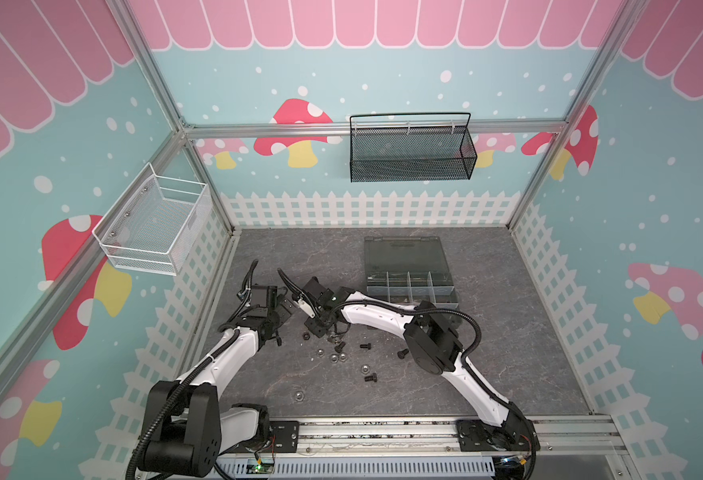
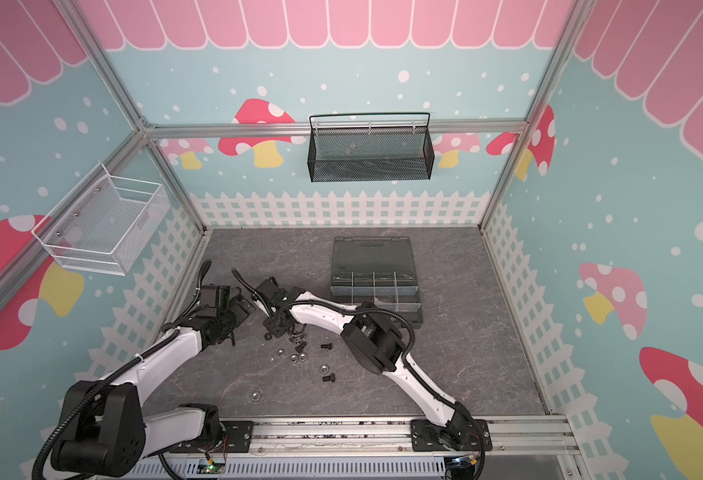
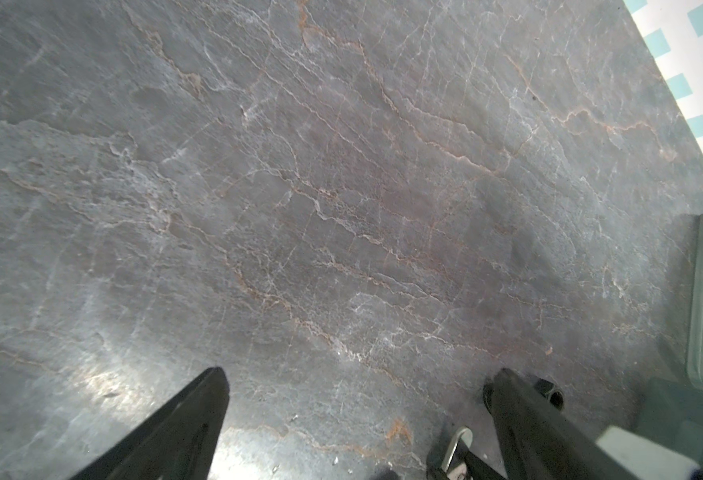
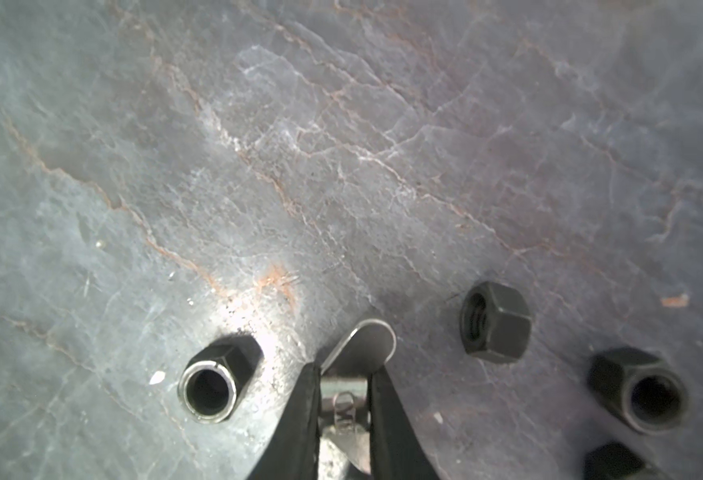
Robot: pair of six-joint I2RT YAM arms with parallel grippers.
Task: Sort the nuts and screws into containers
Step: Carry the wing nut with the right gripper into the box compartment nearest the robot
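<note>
Grey stone-look table (image 1: 507, 332), both arms over its left-middle part. Dark see-through organizer box (image 1: 408, 266) sits toward the back right, lid laid open flat toward the back wall. Its row of containers (image 1: 412, 286) runs side to side in both top views; contents too small to tell.

Left gripper (image 3: 360, 374): fingers spread wide, nothing between them, hanging over bare table. Right gripper (image 4: 343, 370): fingers pressed together, pinching a silver metal piece (image 4: 366, 340) whose rounded tab sticks out past the fingertips, low over the table.

Screws and nuts are loose on the table just in front of the right gripper, none in the box that I can see. Black screw (image 1: 365, 345) lies on its side, long axis about side to side; head end unclear. Another black screw (image 1: 370, 378) sits nearer the front.

Black nut (image 4: 216, 384) has its hole toward the wrist camera. Black nut (image 4: 495, 322) is up on edge, hole sideways toward the gripper. Silver nuts (image 1: 335, 358) lie flat.
</note>
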